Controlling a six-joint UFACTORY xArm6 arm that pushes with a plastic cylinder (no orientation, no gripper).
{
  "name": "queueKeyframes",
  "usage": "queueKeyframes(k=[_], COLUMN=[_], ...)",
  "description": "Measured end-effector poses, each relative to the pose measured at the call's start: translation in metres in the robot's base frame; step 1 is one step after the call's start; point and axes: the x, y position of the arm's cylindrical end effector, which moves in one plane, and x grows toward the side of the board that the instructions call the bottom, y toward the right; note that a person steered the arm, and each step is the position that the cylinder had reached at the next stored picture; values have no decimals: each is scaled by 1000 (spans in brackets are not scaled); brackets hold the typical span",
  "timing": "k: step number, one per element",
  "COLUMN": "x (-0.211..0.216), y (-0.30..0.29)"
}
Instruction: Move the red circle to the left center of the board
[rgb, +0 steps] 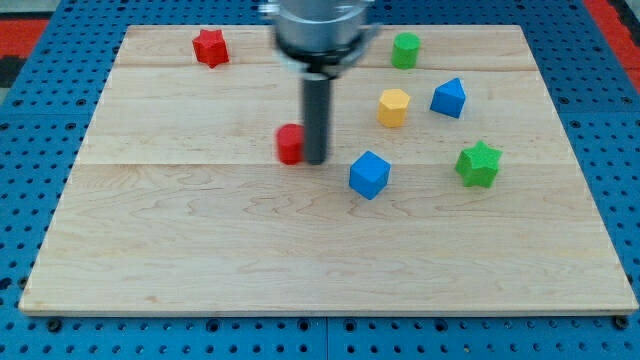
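The red circle (290, 144) is a small red cylinder near the middle of the wooden board (200, 250), slightly toward the view's top. My dark rod comes down from the view's top, and my tip (315, 161) rests on the board right against the red circle's right side. The rod hides a little of the block's right edge.
A red star (210, 47) lies at the top left. A green cylinder (405, 50) is at the top right. A yellow hexagon (393, 107), a blue cube, a blue triangle and a green star (478, 164) lie to the right of my tip.
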Motion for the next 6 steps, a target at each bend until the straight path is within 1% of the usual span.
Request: queueKeyframes(k=[1,2,3,4,5,6], x=[-33,-31,-55,-46,-49,-79], y=[-83,-40,-34,-70,-77,-66])
